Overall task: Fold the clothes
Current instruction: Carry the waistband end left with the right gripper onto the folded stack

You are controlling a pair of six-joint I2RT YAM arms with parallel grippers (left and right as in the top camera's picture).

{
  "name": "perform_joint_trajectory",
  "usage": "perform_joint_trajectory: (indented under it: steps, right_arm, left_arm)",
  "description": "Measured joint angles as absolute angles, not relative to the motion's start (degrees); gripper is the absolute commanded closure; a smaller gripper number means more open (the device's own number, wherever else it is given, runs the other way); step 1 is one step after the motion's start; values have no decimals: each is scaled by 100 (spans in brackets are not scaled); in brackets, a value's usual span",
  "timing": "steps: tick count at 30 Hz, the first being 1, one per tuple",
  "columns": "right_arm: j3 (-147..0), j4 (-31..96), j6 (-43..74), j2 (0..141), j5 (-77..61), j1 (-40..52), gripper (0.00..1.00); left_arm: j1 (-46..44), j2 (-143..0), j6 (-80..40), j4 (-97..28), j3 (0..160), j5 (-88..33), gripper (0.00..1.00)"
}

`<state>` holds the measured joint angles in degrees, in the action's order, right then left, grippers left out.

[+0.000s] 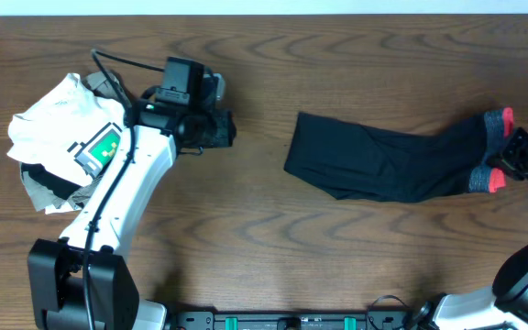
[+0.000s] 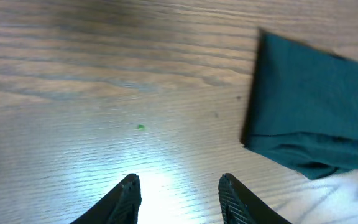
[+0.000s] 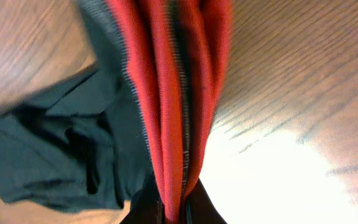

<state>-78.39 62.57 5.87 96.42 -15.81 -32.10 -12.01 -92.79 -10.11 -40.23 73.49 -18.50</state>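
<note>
Black stretchy pants (image 1: 374, 165) lie well apart from your white graphic T-shirt (image 1: 53, 115); right pincer (image 3: 173, 208) clenches their coral waistband (image 3: 166, 93), left pincer (image 2: 178, 193) hangs released.

Matt black stretchy cloth pants (image 1: 383, 165), ribbed coral-red waistband (image 3: 166, 93), brown wood-grain table (image 1: 273, 238) with soft sheen, white cloth T-shirt (image 1: 49, 115) upper left.
</note>
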Motion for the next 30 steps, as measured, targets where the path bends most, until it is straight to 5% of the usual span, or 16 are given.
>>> perform_joint_trajectory:
  steps: [9, 30]
  right_arm:
    - [-7839, 6442, 768, 9474, -1256, -1833, 99]
    - [-7839, 5546, 1887, 9474, -764, 438, 99]
  left_arm:
    - [-910, -9279, -1050, -4213, 7349, -1802, 44]
    - [-910, -9279, -1052, -4309, 7349, -1800, 41]
